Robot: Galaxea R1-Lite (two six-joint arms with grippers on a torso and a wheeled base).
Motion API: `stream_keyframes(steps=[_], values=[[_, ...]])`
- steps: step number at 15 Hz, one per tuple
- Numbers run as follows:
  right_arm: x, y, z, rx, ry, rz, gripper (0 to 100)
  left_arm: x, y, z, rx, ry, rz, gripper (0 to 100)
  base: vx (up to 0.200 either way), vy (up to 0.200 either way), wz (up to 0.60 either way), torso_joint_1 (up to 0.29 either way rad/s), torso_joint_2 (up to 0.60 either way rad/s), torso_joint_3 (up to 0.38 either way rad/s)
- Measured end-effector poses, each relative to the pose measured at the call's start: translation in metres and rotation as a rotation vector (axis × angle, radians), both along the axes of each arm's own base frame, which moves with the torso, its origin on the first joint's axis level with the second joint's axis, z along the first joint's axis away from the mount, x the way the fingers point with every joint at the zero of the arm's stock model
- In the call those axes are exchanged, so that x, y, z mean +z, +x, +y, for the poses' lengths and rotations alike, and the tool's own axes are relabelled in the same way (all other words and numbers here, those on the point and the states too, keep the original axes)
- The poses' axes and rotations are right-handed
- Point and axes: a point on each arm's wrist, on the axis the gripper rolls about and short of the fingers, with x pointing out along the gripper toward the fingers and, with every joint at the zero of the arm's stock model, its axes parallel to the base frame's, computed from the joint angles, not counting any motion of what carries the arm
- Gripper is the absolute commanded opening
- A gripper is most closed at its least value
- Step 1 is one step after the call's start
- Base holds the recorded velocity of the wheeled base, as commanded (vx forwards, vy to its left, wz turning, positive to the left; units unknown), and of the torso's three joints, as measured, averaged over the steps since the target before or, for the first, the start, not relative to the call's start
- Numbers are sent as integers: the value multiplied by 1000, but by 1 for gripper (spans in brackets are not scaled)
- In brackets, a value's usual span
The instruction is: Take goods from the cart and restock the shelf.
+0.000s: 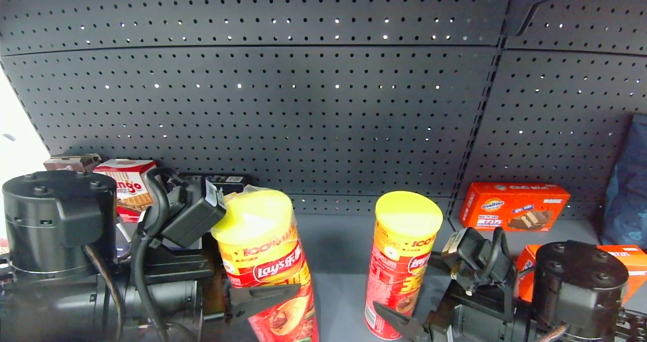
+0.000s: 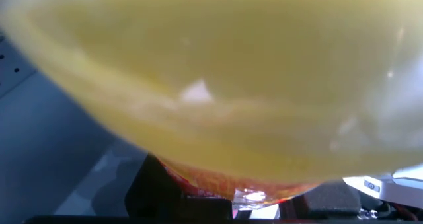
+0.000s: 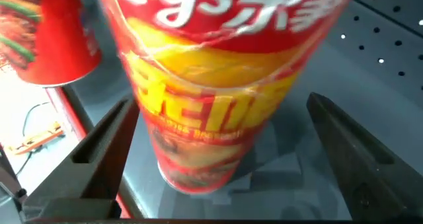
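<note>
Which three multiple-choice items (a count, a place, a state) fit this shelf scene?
1. Cans with yellow lids: A. one B. two C. four
2. The orange box lies: A. between the cans B. on a lid C. right of the right can
3. The right gripper is: A. open around the right can B. shut on a box C. shut, empty
Key: 1 B, left can plus right can; 2 C, it sits past that can; 3 A, its fingers stand clear on both sides.

Grey shelf deck (image 1: 338, 241) with dark pegboard back (image 1: 303, 104), upright chip can (image 1: 404, 261) standing near centre, tilted chip can (image 1: 265, 261) near left with base unseen, wafer box (image 1: 126, 180) far left, orange box (image 1: 515, 205) far right, second orange box (image 1: 636, 269) nearer, blue bag (image 1: 629, 180) at right edge.
</note>
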Motion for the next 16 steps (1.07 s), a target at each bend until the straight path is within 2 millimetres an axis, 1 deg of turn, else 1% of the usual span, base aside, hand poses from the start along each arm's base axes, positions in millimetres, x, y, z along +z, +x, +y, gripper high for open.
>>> stream_keyframes(steps=[3, 6, 11, 16], values=[[-3, 3, 4, 2, -6, 6, 100, -2, -5, 3, 0, 1, 2, 0, 0, 0, 0, 0, 0, 0], [-3, -1, 2, 11, -6, 8, 100, -3, -7, 4, 1, 3, 5, 0, 0, 0, 0, 0, 0, 0], [-1, -15, -13, 10, -1, 4, 100, -1, -8, 5, 2, -1, -1, 0, 0, 0, 0, 0, 0, 0], [2, -11, -18, -20, 5, -2, 100, 0, -8, 5, 4, -2, -2, 0, 0, 0, 0, 0, 0, 0]])
